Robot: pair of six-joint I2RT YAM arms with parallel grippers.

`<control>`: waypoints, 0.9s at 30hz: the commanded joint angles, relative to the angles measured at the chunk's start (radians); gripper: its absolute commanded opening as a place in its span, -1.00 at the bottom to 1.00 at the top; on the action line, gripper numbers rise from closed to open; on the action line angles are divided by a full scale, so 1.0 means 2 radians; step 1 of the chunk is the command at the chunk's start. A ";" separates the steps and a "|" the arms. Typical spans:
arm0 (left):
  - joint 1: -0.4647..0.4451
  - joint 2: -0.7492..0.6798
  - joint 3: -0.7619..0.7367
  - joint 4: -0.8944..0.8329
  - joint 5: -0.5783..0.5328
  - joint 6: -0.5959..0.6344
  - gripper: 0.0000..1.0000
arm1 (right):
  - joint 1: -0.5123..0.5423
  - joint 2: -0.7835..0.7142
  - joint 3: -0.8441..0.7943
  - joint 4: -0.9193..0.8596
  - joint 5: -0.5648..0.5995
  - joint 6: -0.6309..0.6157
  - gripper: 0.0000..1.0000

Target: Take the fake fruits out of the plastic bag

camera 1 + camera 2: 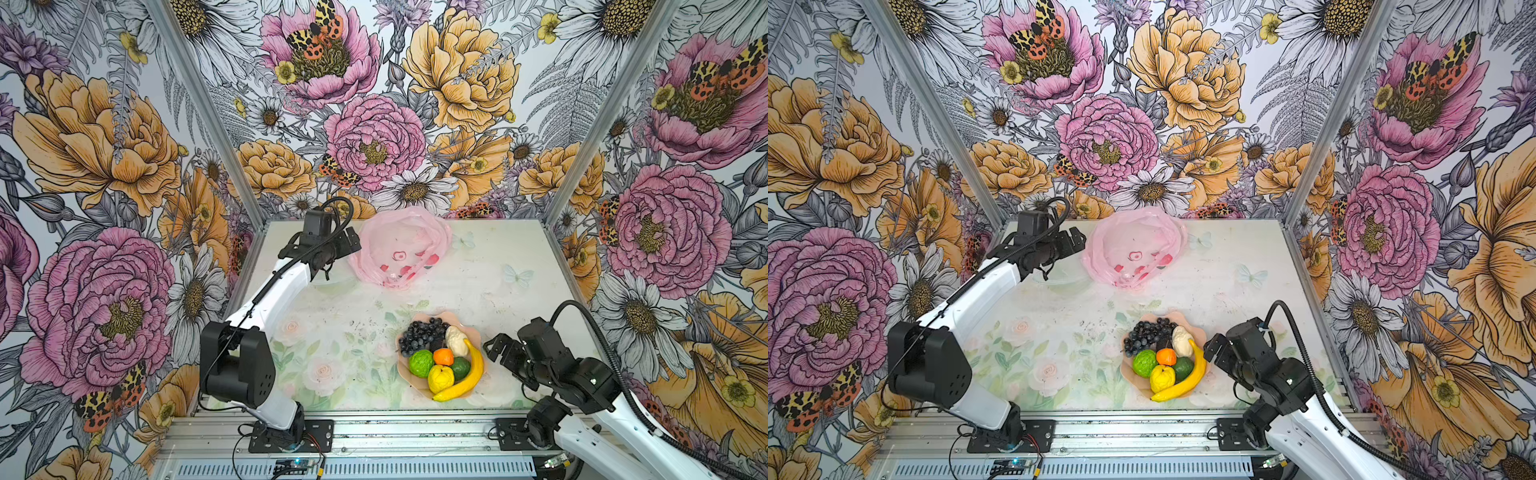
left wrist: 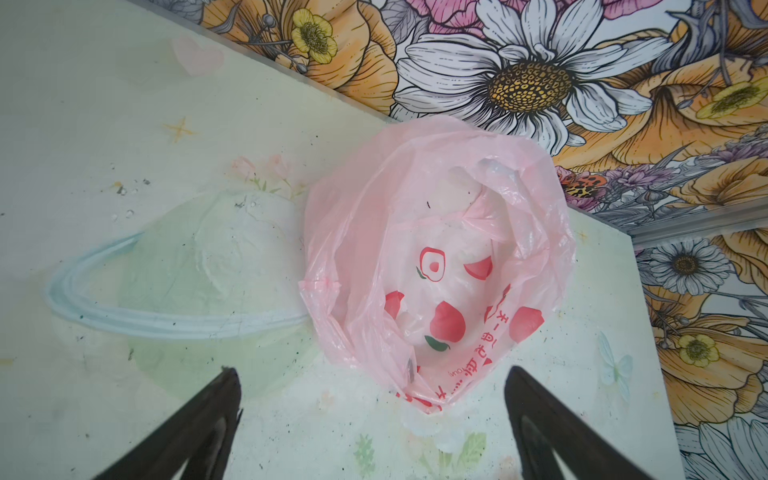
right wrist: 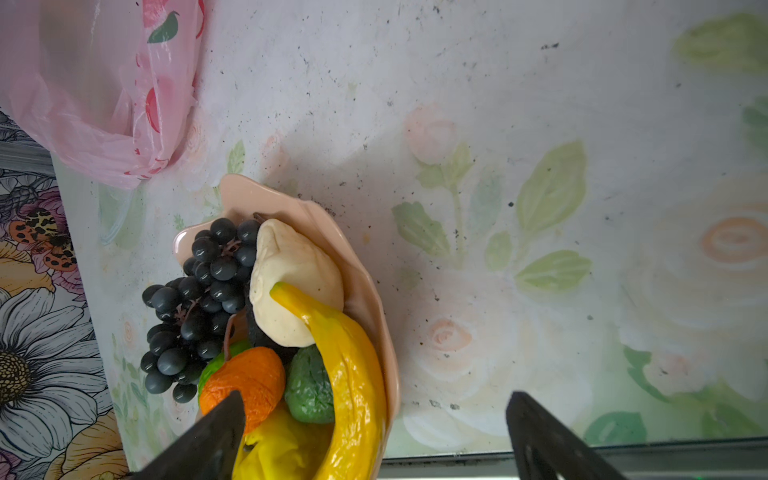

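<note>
The plastic bag (image 1: 401, 249) (image 1: 1133, 249) lies crumpled and open at the back of the table. Inside it I see only its red printed shapes (image 2: 446, 322). The fake fruits sit heaped on a peach plate (image 1: 451, 318) at the front right: grapes (image 1: 422, 332), whitish lump (image 1: 456, 340), banana (image 1: 471, 374), orange (image 1: 443, 356), lime-green citrus (image 1: 421, 363), lemon (image 1: 440, 378) and avocado (image 1: 461, 368). My left gripper (image 1: 338, 259) (image 2: 372, 374) is open and empty, just left of the bag. My right gripper (image 1: 494, 347) (image 3: 374, 399) is open and empty beside the plate's right rim.
Floral walls with aluminium corner posts (image 1: 245, 174) (image 1: 565, 183) close in the table on three sides. The bag rests against the back wall. A metal rail (image 1: 374, 432) carrying both arm bases runs along the front edge.
</note>
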 commanded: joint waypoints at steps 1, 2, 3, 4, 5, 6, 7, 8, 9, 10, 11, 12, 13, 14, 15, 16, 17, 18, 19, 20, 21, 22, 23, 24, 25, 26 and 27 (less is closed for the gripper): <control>-0.003 -0.038 -0.053 0.045 -0.027 -0.020 0.97 | 0.019 -0.019 -0.022 -0.005 -0.036 0.051 0.99; -0.005 -0.048 -0.066 0.051 -0.029 -0.020 0.97 | 0.027 -0.025 -0.028 0.007 -0.042 0.061 0.99; -0.006 -0.057 -0.079 0.055 -0.030 -0.020 0.97 | 0.038 -0.030 -0.035 0.021 -0.047 0.074 0.99; -0.007 -0.063 -0.092 0.057 -0.032 -0.020 0.97 | 0.050 -0.033 -0.041 0.034 -0.049 0.089 0.99; -0.008 -0.067 -0.100 0.059 -0.033 -0.020 0.97 | 0.061 -0.036 -0.046 0.043 -0.046 0.103 0.99; -0.008 -0.071 -0.110 0.060 -0.034 -0.021 0.97 | 0.074 -0.036 -0.053 0.056 -0.042 0.114 0.99; -0.008 -0.074 -0.118 0.063 -0.035 -0.021 0.97 | 0.087 -0.035 -0.060 0.070 -0.038 0.127 0.99; -0.008 -0.076 -0.125 0.065 -0.033 -0.022 0.97 | 0.094 -0.031 -0.067 0.084 -0.036 0.138 0.99; -0.008 -0.079 -0.131 0.067 -0.031 -0.023 0.97 | 0.111 -0.024 -0.075 0.101 -0.035 0.149 0.99; -0.009 -0.080 -0.136 0.068 -0.030 -0.024 0.97 | 0.119 -0.017 -0.081 0.121 -0.037 0.156 0.99; -0.010 -0.083 -0.142 0.069 -0.028 -0.024 0.97 | 0.125 -0.008 -0.085 0.139 -0.037 0.162 0.99; -0.012 -0.086 -0.146 0.069 -0.028 -0.023 0.97 | 0.131 0.001 -0.084 0.149 -0.034 0.165 0.99; -0.013 -0.088 -0.151 0.070 -0.027 -0.021 0.97 | 0.134 0.008 -0.080 0.156 -0.031 0.166 0.99; -0.014 -0.091 -0.155 0.070 -0.027 -0.019 0.97 | 0.139 0.016 -0.076 0.162 -0.026 0.166 0.99; -0.014 -0.093 -0.160 0.070 -0.027 -0.017 0.97 | 0.141 0.021 -0.074 0.170 -0.024 0.168 0.99; -0.014 -0.095 -0.165 0.070 -0.027 -0.016 0.97 | 0.143 0.023 -0.074 0.179 -0.023 0.172 0.99; -0.014 -0.096 -0.172 0.071 -0.027 -0.015 0.97 | 0.143 0.026 -0.078 0.192 -0.024 0.176 0.99; -0.014 -0.098 -0.177 0.072 -0.027 -0.015 0.97 | 0.144 0.028 -0.086 0.208 -0.028 0.184 0.99; -0.014 -0.099 -0.181 0.072 -0.027 -0.014 0.97 | 0.145 0.029 -0.095 0.224 -0.032 0.191 0.99; -0.014 -0.101 -0.186 0.072 -0.027 -0.014 0.97 | 0.144 0.030 -0.105 0.244 -0.035 0.199 0.99; -0.014 -0.103 -0.191 0.072 -0.027 -0.014 0.97 | 0.144 0.031 -0.112 0.257 -0.037 0.205 0.99; -0.014 -0.105 -0.195 0.073 -0.026 -0.014 0.97 | 0.144 0.033 -0.116 0.264 -0.036 0.208 0.99; -0.015 -0.109 -0.198 0.072 -0.025 -0.013 0.97 | 0.144 0.035 -0.118 0.269 -0.034 0.208 0.99; -0.015 -0.112 -0.203 0.073 -0.022 -0.014 0.97 | 0.144 0.040 -0.118 0.273 -0.033 0.208 0.99; -0.017 -0.116 -0.207 0.072 -0.022 -0.015 0.97 | 0.144 0.043 -0.117 0.279 -0.030 0.208 0.99; -0.019 -0.121 -0.212 0.073 -0.020 -0.015 0.97 | 0.144 0.050 -0.117 0.290 -0.029 0.209 0.99; -0.023 -0.126 -0.217 0.073 -0.018 -0.015 0.97 | 0.144 0.058 -0.118 0.302 -0.029 0.208 0.99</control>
